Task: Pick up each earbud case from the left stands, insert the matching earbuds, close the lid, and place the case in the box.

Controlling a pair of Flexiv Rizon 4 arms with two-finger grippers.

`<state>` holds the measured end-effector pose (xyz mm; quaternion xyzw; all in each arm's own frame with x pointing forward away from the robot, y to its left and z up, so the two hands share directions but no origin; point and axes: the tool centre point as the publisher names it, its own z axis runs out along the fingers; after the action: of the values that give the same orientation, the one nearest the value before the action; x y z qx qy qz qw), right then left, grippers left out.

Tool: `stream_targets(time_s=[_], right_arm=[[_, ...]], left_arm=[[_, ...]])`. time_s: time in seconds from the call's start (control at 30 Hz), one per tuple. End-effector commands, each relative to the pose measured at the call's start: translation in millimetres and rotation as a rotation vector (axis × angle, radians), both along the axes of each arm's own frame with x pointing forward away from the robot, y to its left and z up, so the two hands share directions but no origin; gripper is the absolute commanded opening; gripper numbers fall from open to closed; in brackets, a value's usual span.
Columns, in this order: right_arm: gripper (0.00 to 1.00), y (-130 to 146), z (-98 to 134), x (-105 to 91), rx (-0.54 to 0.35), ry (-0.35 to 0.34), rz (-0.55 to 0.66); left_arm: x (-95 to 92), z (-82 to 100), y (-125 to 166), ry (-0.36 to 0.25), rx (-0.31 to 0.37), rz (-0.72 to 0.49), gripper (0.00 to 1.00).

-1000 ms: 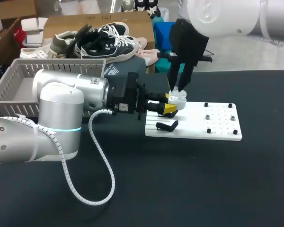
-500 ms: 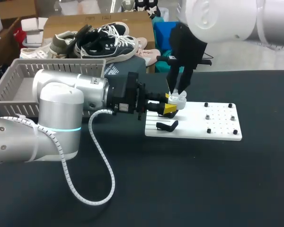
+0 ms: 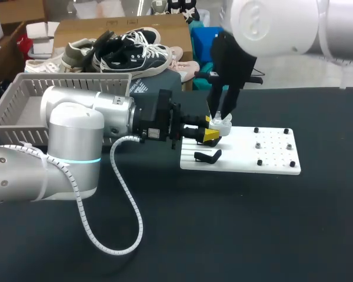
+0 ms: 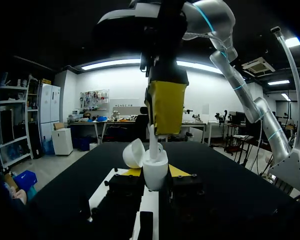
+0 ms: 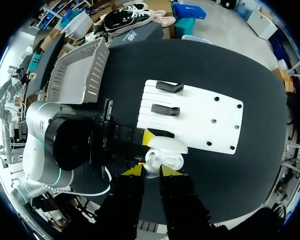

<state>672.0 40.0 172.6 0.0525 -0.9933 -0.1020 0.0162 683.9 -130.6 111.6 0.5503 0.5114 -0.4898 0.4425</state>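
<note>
The white earbud case [image 3: 219, 124] sits just above the middle of the head view, over the left end of a white board [image 3: 270, 154]. Its lid [image 4: 131, 152] is swung open to one side. The left end effector [image 3: 209, 134], reaching in level from the frame's left, is clamped on the case, with one yellow-tipped finger against each side of its body. The right end effector [image 3: 220, 113] comes down from the upper right directly over the open case. Its fingers are closed on a white earbud [image 4: 153, 140] whose stem points down into the case. A black stand [image 3: 207, 156] rests on the board just below the case in the frame. The board lies on the dark worktop [image 3: 253, 223]. A grey basket [image 3: 23, 103] stands at the upper left.
</note>
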Motion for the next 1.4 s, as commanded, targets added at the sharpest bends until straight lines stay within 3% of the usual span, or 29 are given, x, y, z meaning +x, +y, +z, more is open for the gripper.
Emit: stream_targets(time_s=[0.03,1.1,1.17,1.27,1.4], right_arm=[[0.00,1,-2,-0.7,-0.001,-0.006,-0.003],[0.00,1,-11,4.9,-0.014,0.009,-0.016],[0.26,2,-11,4.9,-0.016,0.010,-0.016],[0.37,2,-12,4.9,-0.017,0.012,-0.015],[0.42,2,-12,4.9,-0.020,0.014,-0.017]], left_arm=[[0.8,-0.2,0,0.000,-0.001,-0.001,0.00],[0.8,-0.2,0,0.000,-0.001,-0.001,0.00],[0.8,-0.2,0,0.000,-0.001,-0.001,0.00],[0.8,-0.2,0,0.000,-0.001,-0.001,0.00],[0.8,-0.2,0,0.000,-0.001,-0.001,0.00]])
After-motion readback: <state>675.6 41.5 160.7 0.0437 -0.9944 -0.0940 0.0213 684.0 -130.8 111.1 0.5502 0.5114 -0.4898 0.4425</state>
